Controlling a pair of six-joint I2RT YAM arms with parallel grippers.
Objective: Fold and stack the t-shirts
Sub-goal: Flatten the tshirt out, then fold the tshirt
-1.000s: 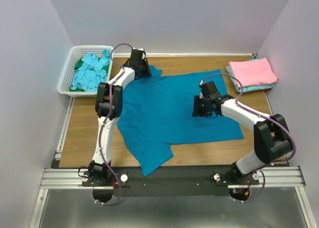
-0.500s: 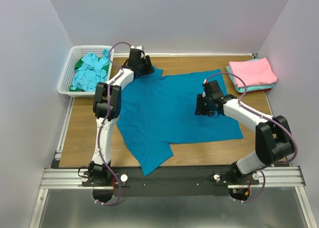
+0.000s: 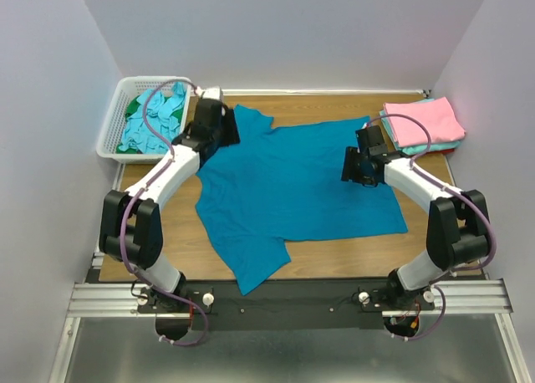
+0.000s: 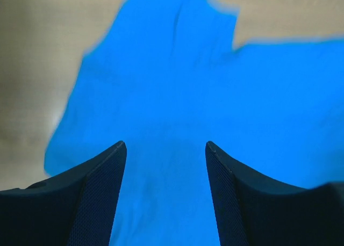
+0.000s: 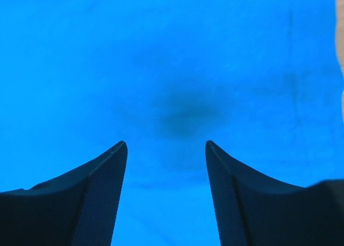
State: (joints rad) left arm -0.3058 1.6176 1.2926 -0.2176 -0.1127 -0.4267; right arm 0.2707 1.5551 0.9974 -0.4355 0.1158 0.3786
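Left gripper (image 4: 165, 145): jaws are held apart, nothing is gripped, far-left sleeve end lies just ahead
Teal t-shirt (image 3: 292, 191): spread flat on the table (image 3: 351, 257), long axis laid left to right
Right gripper (image 5: 165, 145): jaws are held apart, empty, above the hem side

- One teal-blue t-shirt (image 3: 292, 191), on one wooden table (image 3: 150, 224).
- At least three folded shirts can be counted in the stack: one pink t-shirt (image 3: 425, 120), one pale turquoise t-shirt (image 3: 415, 148) and one red t-shirt.
- One white basket (image 3: 111, 130), holding aqua cloth (image 3: 150, 122) and green cloth (image 3: 134, 109); how many shirts these make cannot be told.
- Two grippers: the left gripper (image 4: 165, 145) and the right gripper (image 5: 165, 145).
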